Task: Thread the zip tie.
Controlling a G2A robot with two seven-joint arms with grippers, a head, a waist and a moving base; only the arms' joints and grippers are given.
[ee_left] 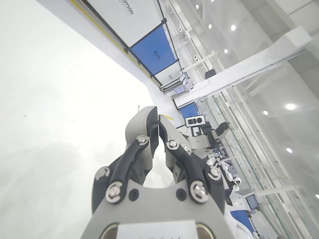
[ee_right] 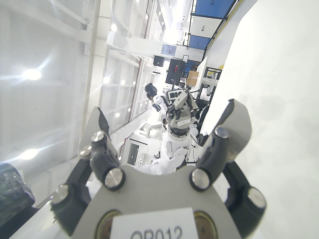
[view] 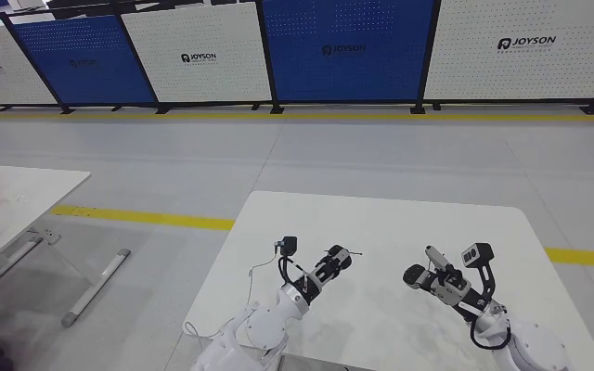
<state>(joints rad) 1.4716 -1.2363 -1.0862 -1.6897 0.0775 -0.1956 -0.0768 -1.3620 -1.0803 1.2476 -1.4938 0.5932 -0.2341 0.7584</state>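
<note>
A thin black zip tie sticks out from the tip of my left gripper, well above the white table. In the left wrist view that gripper is shut, pads pressed together, and a thin dark tip of the tie shows just beyond one finger. My right gripper hangs a short way to the right, facing the left one, with nothing in it. Its fingers stand wide apart in the right wrist view, and the left gripper is seen between them, farther off.
The table's far edge and left edge border grey floor with a yellow line. A second white table stands far left. Blue and white pegboard panels close off the back.
</note>
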